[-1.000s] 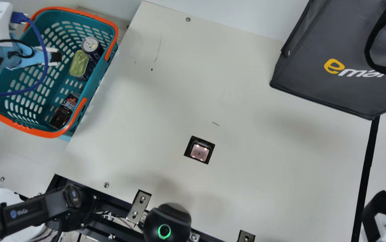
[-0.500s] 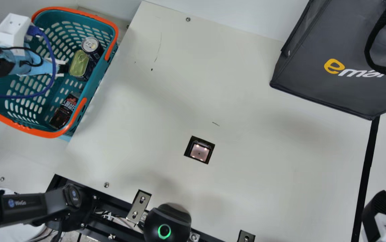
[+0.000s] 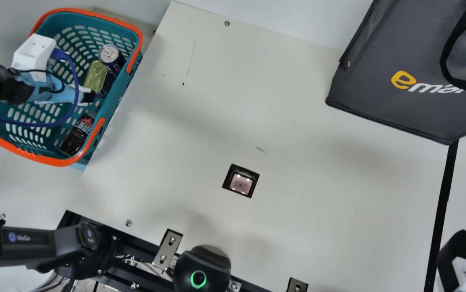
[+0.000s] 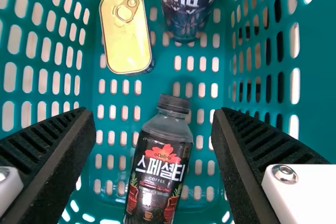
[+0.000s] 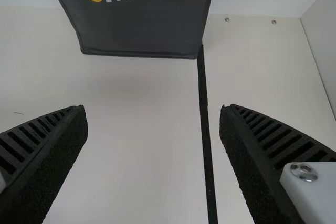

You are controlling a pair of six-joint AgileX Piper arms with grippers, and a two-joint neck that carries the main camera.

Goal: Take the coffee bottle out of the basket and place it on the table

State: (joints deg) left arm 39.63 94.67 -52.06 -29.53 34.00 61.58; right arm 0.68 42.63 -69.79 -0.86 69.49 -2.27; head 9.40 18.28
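Note:
In the main view my left gripper (image 3: 89,97) is over the teal basket (image 3: 113,103), between the coffee bottle (image 3: 78,133) and the flat tin. The left wrist view shows the bottle (image 4: 159,169), dark-labelled with a black cap, lying on the basket floor; my left gripper (image 4: 152,116) is open, its fingers wide apart either side of the bottle's upper part, nothing held. My right gripper (image 3: 460,251) is at the main view's lower right edge. In the right wrist view that gripper (image 5: 154,109) stands open above the cream table (image 5: 131,171), with nothing between its fingers.
In the basket, a yellow-lidded tin (image 4: 126,32) and a purple can (image 4: 190,6) lie beyond the bottle's cap. A dark grey bag (image 3: 387,77) stands at the table's far right. A square scanner window (image 3: 241,181) is set into the tabletop.
My left gripper has moved toward the main view's lower right inside the basket's outline, nearer the bottle. The right arm has stayed still, and so have the basket's contents.

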